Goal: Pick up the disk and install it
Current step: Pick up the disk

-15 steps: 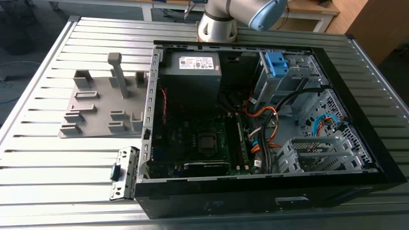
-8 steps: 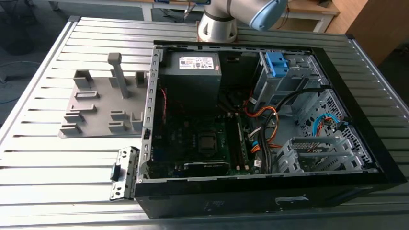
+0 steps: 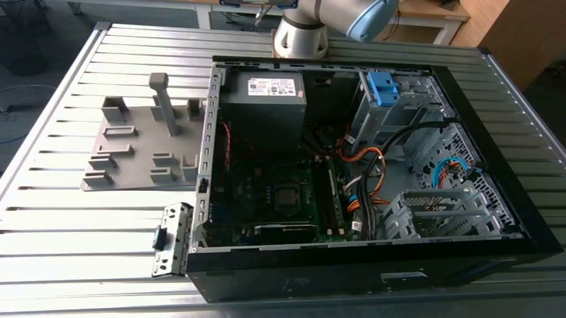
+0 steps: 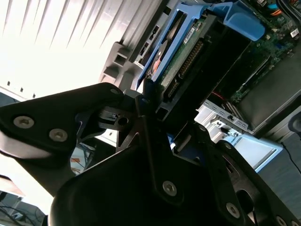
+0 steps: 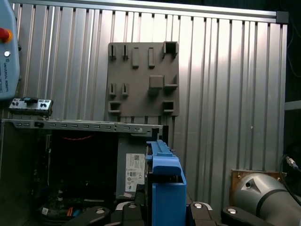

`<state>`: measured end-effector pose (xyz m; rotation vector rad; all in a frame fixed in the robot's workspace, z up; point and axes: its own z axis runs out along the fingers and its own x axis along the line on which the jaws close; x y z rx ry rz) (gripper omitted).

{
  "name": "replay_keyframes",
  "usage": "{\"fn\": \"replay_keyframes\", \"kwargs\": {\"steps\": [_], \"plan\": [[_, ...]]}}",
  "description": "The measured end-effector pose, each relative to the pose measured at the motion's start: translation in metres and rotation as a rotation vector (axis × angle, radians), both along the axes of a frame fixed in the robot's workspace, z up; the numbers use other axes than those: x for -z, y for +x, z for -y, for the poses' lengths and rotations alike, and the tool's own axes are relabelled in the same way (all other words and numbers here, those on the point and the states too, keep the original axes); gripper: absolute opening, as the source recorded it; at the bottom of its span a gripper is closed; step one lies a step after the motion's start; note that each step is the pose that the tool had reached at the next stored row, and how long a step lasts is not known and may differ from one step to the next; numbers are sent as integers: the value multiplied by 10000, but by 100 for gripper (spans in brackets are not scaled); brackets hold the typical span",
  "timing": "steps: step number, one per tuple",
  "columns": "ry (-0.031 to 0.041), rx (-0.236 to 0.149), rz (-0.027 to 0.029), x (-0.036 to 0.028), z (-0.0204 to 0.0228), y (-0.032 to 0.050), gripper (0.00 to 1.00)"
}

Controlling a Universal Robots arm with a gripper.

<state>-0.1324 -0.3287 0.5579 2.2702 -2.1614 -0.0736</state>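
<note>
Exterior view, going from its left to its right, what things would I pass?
Grey fixture plate → grey power-supply box → blue latch → metal drive cage.

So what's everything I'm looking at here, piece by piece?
Table: one, silver, slatted, under everything.
Case: one, black, open, on the table.
Power supply: one, grey, inside the case.
Board: one, green, on the case floor.
Latch: one, blue, on the drive cage.
Cables: several, orange and blue, inside the case.
Plate: one, grey, on the table, at the exterior view's left of the case.
Disk: one, silver with blue bracket, off the table.
Arm: one, grey and blue, beyond the case.
Gripper: one, black, holding the disk.
</note>
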Motion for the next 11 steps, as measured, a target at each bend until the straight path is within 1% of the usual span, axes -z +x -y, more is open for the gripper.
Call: {"fn": "replay_keyframes", "kwargs": {"steps": [3, 7, 9, 11], "plan": [[0, -1, 0, 2, 11, 36, 36], [0, 1, -2, 6, 20, 106, 36], [0, -1, -8, 9, 22, 171, 36], [1, 1, -14, 12, 23, 255, 36]]}}
